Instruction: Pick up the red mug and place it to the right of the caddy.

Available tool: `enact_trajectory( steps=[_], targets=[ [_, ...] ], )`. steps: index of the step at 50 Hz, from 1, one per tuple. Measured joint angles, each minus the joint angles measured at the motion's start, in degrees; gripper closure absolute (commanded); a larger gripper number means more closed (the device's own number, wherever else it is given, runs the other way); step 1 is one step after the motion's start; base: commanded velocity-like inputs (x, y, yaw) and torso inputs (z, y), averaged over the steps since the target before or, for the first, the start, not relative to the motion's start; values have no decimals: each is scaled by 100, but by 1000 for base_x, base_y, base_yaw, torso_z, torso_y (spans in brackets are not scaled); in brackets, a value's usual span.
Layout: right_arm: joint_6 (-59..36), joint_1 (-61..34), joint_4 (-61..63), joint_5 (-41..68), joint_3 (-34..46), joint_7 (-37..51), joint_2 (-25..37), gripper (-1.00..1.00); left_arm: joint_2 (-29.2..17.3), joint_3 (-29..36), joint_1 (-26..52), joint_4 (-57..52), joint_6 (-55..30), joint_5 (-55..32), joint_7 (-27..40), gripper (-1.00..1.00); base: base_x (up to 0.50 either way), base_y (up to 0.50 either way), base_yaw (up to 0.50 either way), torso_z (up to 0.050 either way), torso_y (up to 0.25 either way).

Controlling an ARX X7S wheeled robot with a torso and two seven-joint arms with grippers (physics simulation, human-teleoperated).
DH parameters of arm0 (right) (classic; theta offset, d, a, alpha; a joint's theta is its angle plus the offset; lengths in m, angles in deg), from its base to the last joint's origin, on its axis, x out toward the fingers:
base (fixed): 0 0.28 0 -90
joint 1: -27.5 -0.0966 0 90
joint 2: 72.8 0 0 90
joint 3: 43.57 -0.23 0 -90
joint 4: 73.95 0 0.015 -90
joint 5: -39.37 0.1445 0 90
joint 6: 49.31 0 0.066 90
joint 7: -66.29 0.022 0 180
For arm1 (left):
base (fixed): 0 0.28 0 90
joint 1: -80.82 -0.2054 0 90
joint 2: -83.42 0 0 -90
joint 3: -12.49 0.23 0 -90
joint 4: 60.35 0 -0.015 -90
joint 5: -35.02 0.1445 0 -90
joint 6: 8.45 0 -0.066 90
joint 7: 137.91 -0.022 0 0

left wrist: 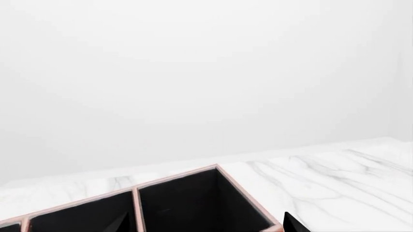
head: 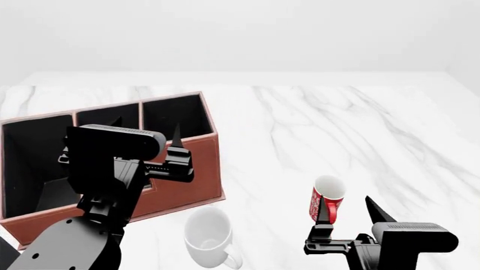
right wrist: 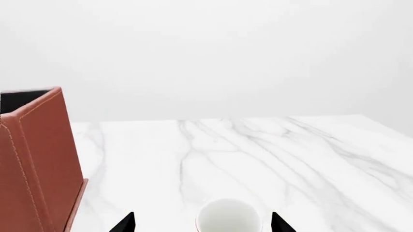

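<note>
Two tools show in the head view, and neither grips anything. The right tool (head: 349, 216) stands wide apart, its two black fingertips (head: 375, 209) spread on either side of the red mug (head: 327, 203), which sits upright on the marble tabletop (head: 315, 129) with its white inside facing up. From the right wrist view the red mug's rim (right wrist: 228, 217) lies between the two tips, though whether either tip touches it is hard to tell from these angles. The caddy (head: 188, 180), a reddish-brown box with black-lined compartments, serves as the landmark: the red mug stands well to the caddy's right and a little nearer the robot than its front wall. A white mug (head: 210, 236) stands upright just in front of the caddy's front right corner, between the caddy and the red mug. The left tool (head: 146, 129) hovers above the caddy's rear compartments, its tips apart and empty. In the left wrist view the caddy's open black sections (left wrist: 187, 203) sit directly beneath that tool, with bare tabletop beyond the caddy's edge. The caddy's tall stitched corner (right wrist: 38, 159) rises at one side of the right wrist view.
</note>
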Motion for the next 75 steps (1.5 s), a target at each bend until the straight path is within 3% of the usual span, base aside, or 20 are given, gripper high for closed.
enact_trajectory(
  steps=[18, 42, 75],
  targets=[
    [756, 564, -819, 91, -135, -224, 68, -100, -38, -1, -27, 60, 72, -53, 34, -100, 0, 0, 0, 0, 0],
    [850, 111, -1902, 86, 31, -316, 29, -100, -94, 33, -32, 134, 141, -110, 86, -100, 0, 0, 0, 0, 0],
    [583, -563, -2453, 154, 259, -322, 33, -100, -168, 72, -88, 230, 260, -192, 141, -100, 0, 0, 0, 0, 0]
  ],
)
